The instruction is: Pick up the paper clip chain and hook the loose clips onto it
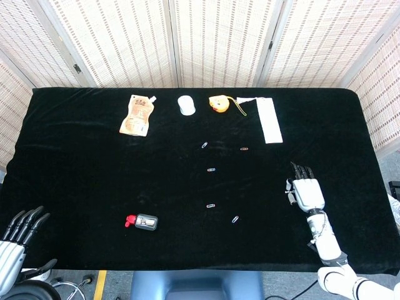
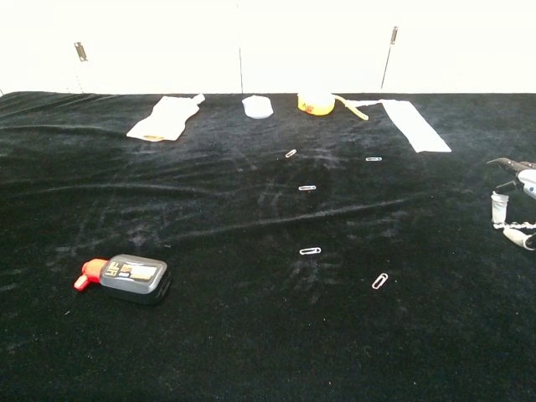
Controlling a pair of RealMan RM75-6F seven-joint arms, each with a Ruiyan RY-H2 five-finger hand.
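Observation:
Several loose paper clips lie apart on the black cloth: one [image 1: 204, 145], one orange [image 1: 244, 149], one [image 1: 211, 169], one [image 1: 210, 205] and one [image 1: 235, 219]. The chest view shows them too, the nearest clip [image 2: 380, 280] lying right of centre. I cannot make out a linked chain among them. My right hand [image 1: 307, 192] lies flat at the right side of the table, thumb and index finger bent toward each other around a small chain; its edge [image 2: 512, 205] shows in the chest view. My left hand [image 1: 19, 240] hangs off the near left corner, fingers extended and empty.
At the back lie an orange pouch [image 1: 135, 115], a white round object [image 1: 185, 105], a yellow object with a cord [image 1: 219, 104] and a white strip [image 1: 270, 120]. A small black item with a red cap [image 1: 144, 221] sits near the front left.

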